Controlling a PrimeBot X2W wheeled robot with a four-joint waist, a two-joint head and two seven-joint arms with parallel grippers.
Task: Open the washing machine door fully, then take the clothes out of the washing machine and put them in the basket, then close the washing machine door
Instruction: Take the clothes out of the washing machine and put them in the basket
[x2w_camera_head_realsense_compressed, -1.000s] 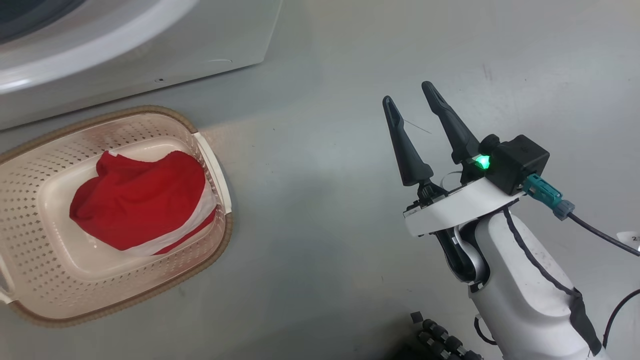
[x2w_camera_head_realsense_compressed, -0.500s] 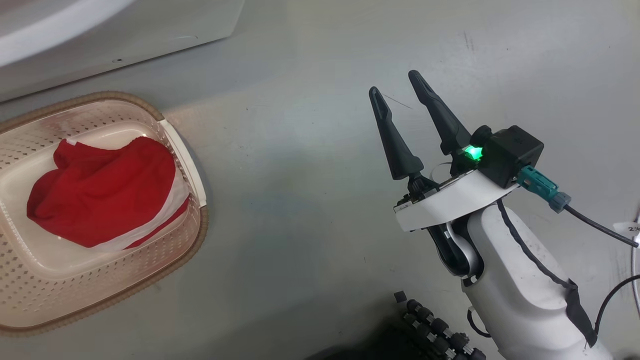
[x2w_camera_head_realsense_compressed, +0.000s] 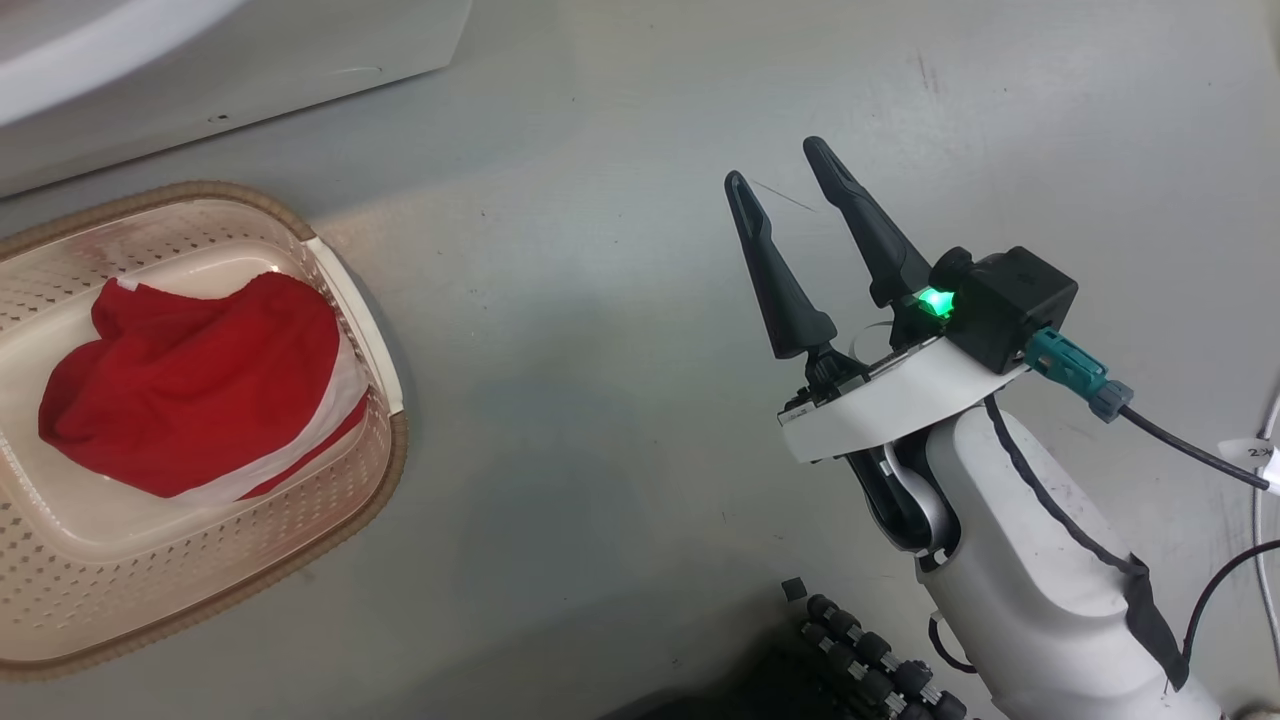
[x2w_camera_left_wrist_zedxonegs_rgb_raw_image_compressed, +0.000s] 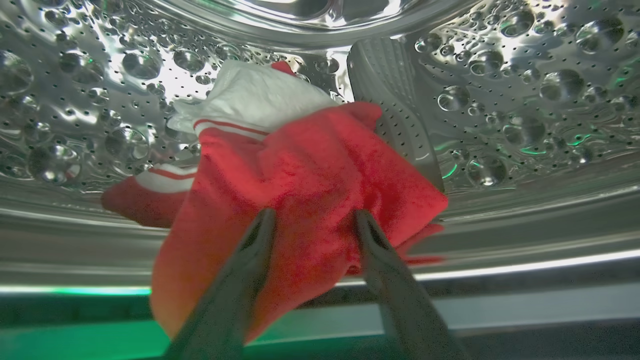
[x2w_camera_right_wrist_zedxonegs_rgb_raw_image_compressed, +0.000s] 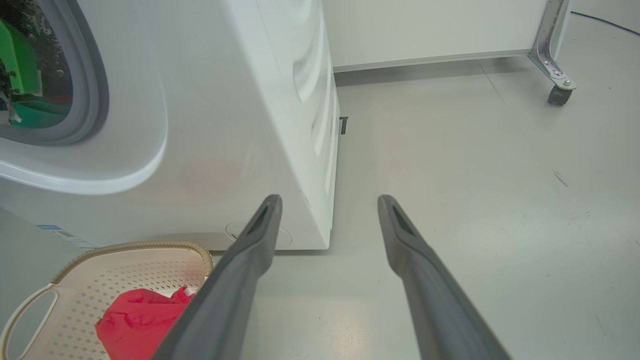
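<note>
- Right now your left hand (x2w_camera_left_wrist_zedxonegs_rgb_raw_image_compressed: 315, 216) is inside the steel drum (x2w_camera_left_wrist_zedxonegs_rgb_raw_image_compressed: 500, 100). Its fingers (x2w_camera_left_wrist_zedxonegs_rgb_raw_image_compressed: 250, 260) sit either side of a bunch of the red-and-white garment (x2w_camera_left_wrist_zedxonegs_rgb_raw_image_compressed: 310, 165). Whether the fabric is pinched, the close view leaves unsure.
- That garment reaches over the drum's front lip, and its white striped end points towards 11 o'clock from the fingertips.
- Your right hand (x2w_camera_head_realsense_compressed: 775, 165) is spread wide and holds nothing, hovering above the grey floor (x2w_camera_head_realsense_compressed: 600, 420).
- From that hand, the basket (x2w_camera_head_realsense_compressed: 392, 470) sits on the floor at 9 o'clock, well apart, with red clothes (x2w_camera_head_realsense_compressed: 190, 390) heaped inside it.
- Look to 11 o'clock in the head view for the washing machine (x2w_camera_head_realsense_compressed: 250, 60), just beyond the basket.
</note>
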